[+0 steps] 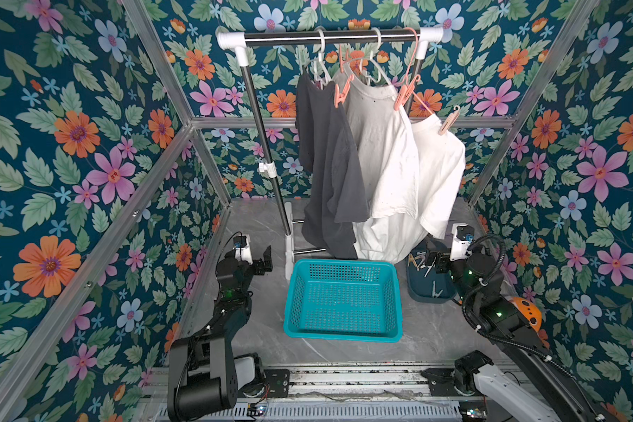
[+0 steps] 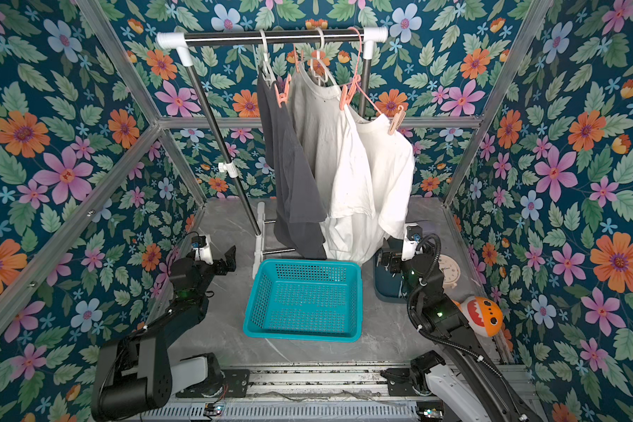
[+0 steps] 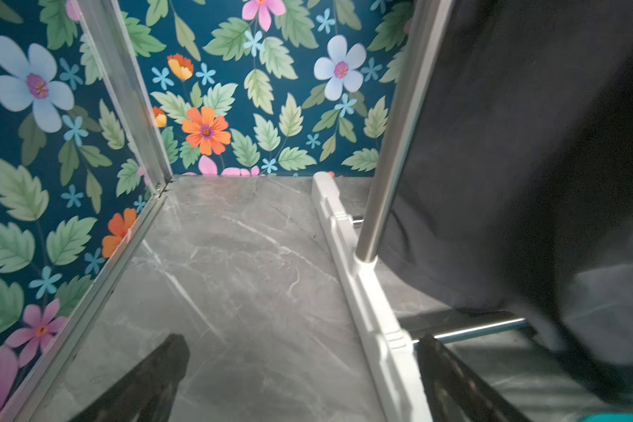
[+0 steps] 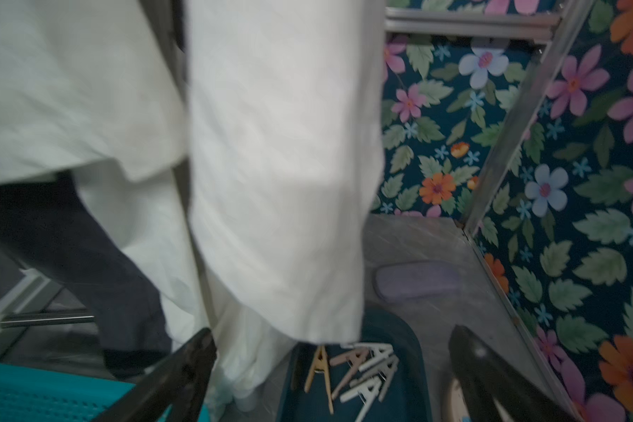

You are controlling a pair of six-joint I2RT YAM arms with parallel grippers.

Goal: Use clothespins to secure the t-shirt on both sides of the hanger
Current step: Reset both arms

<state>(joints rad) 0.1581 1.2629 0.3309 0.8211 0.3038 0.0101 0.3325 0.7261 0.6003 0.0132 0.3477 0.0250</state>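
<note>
Right gripper (image 4: 331, 334), wide and empty, hangs over the clothespins (image 4: 366, 365); left gripper (image 3: 302, 339) wide too.

Being papered on all three sides in dark teal wallpaper (image 1: 88, 146), blooming with orange, pink and pale-blue flowers among green leaves. Being braced at the corners by silver aluminium struts (image 1: 160, 62). Resting on a grey, white-veined marble-look floor (image 1: 435, 329), catching a soft glare. Housing a chrome-and-white garment rack (image 1: 289, 35) at the back.
</note>
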